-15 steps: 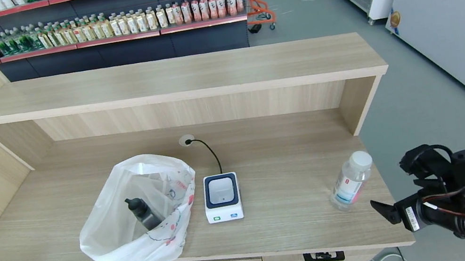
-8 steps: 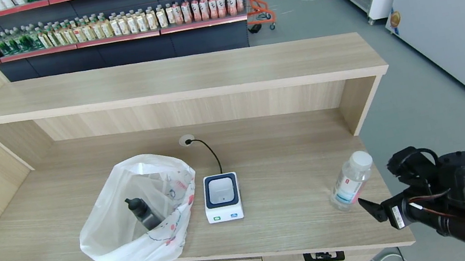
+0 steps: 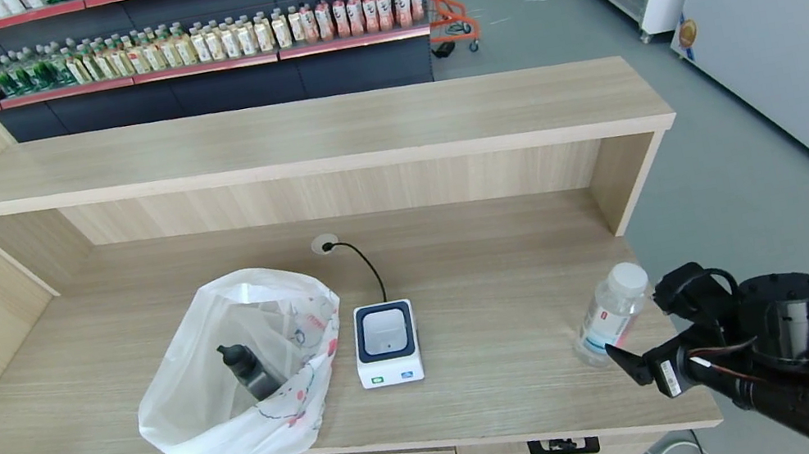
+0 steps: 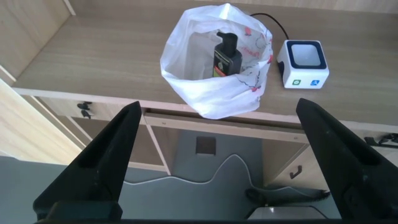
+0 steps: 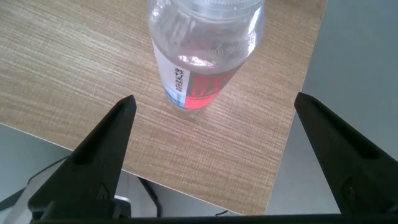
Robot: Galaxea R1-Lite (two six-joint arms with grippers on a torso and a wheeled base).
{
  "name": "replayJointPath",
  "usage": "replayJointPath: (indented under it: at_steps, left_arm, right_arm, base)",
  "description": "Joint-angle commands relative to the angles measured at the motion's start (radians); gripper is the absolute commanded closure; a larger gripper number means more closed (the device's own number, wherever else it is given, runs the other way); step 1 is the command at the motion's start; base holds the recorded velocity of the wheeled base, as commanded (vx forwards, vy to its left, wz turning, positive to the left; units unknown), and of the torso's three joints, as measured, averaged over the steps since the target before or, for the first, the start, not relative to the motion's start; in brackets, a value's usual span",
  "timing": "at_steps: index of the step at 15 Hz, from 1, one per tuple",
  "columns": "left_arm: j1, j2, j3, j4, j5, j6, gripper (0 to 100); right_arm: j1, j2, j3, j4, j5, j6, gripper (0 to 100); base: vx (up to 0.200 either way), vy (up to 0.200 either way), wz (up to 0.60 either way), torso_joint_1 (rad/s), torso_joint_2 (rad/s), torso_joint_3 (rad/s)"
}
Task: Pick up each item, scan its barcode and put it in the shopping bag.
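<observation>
Right gripper [image 3: 644, 332] has edged nearer the bottle [image 3: 610, 314] (jaws wide, not touching it); left gripper [image 4: 217, 104], jaws likewise wide.

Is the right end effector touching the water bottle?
Apart. In the right wrist view the right end effector has open fingers flanking the water bottle, with bare counter visible between each finger and it.

bright even daylight, soft faint shadows; head view bows at edges (wide lens); close bottle [image 5: 202, 53] slightly soft.
</observation>
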Motion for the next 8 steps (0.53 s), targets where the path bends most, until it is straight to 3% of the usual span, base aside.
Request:
replayJointPath:
  at_steps: [1,8]
  left_arm:
    - [0.000,0.000,0.000,-0.001,0.000,0.000,0]
    - [0.000,0.000,0.000,-0.001,0.000,0.000,0]
  right_arm:
    - [0.000,0.046,-0.004,-0.016,0.002,-0.001,0]
    - [0.000,0.108,-0.052,-0.070,0.022,0.001,0]
  base:
    - [0.000,0.000,0.00,0.000,0.00,0.000]
    - [0.000,0.000,0.00,0.000,0.00,0.000]
